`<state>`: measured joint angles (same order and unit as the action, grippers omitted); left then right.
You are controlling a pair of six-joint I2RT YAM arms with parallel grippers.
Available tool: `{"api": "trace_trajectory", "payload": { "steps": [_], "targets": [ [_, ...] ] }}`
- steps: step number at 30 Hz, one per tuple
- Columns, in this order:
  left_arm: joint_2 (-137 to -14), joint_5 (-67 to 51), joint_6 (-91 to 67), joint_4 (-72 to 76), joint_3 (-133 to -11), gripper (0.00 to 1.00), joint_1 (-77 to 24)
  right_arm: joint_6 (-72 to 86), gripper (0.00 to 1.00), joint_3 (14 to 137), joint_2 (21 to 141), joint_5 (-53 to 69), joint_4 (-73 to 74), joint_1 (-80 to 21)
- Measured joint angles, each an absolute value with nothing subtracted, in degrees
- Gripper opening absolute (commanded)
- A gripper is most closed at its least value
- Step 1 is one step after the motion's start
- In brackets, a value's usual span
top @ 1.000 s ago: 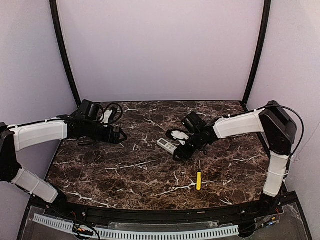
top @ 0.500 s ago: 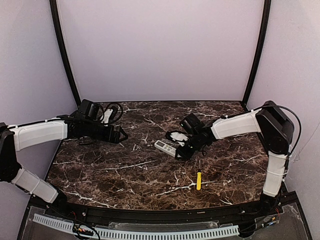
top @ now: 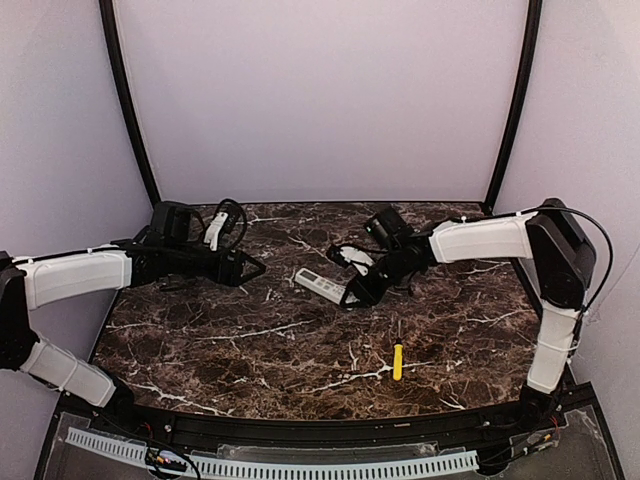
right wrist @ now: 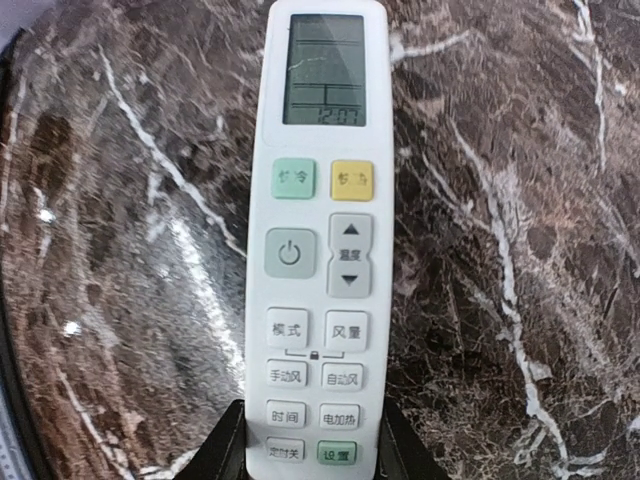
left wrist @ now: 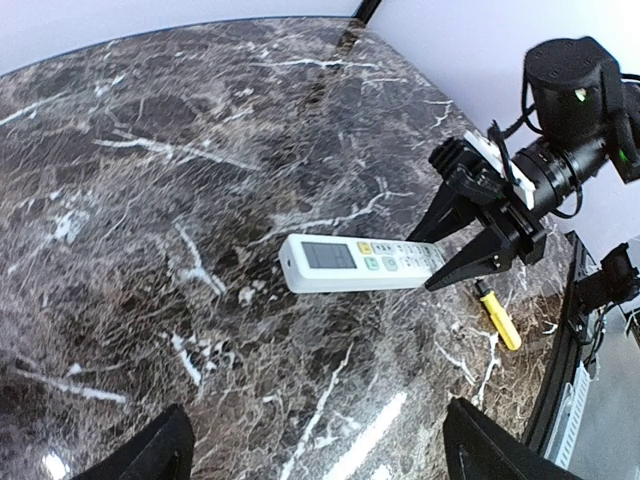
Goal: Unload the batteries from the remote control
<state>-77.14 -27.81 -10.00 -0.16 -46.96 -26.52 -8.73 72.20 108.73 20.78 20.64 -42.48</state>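
Note:
The white remote control (top: 320, 283) lies button face up, level and low over the marble table (top: 250, 340). My right gripper (top: 351, 294) is shut on its button end, one finger on each long side, as the right wrist view shows with the remote (right wrist: 318, 240) between the fingers (right wrist: 222, 452). The left wrist view shows the remote (left wrist: 362, 264) held by the right gripper (left wrist: 442, 252). My left gripper (top: 256, 268) is open and empty, a short way left of the remote's screen end. The batteries are hidden.
A yellow-handled screwdriver (top: 397, 361) lies on the table in front of the right gripper; it also shows in the left wrist view (left wrist: 498, 319). Black frame posts and pale walls close in the back and sides.
My right gripper has carried the remote left and a little towards the back. My left gripper has reached right, closer to the remote.

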Motion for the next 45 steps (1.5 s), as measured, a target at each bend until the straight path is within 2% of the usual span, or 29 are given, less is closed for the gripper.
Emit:
{"api": "trace_trajectory", "payload": {
  "steps": [8, 18, 26, 35, 43, 45],
  "targets": [
    [-78.2, -39.6, -7.4, 7.3, -48.7, 0.86, -26.5, -6.6, 0.08, 73.3, 101.6, 39.3, 22.3, -36.5],
    [-85.5, -55.8, -8.2, 10.7, -59.1, 0.80, -26.5, -6.7, 0.09, 71.0, 96.1, 58.9, 22.8, -36.4],
    [-88.9, -64.2, -12.9, 14.2, -60.0, 0.75, -27.0, -7.1, 0.09, 72.5, 96.6, 63.0, 24.5, -36.4],
    [-90.3, -66.1, -14.4, 13.4, -61.1, 0.69, -28.9, -7.9, 0.08, 75.7, 98.3, 63.0, 27.4, -36.5],
    [-91.4, -65.5, -15.4, 13.1, -61.9, 0.59, -29.9, -8.8, 0.07, 77.9, 99.9, 62.7, 30.7, -36.8],
    [-91.6, -65.3, -15.6, 13.1, -61.9, 0.53, -30.3, -9.0, 0.06, 78.5, 100.4, 62.7, 31.2, -37.1]
  ]
}}
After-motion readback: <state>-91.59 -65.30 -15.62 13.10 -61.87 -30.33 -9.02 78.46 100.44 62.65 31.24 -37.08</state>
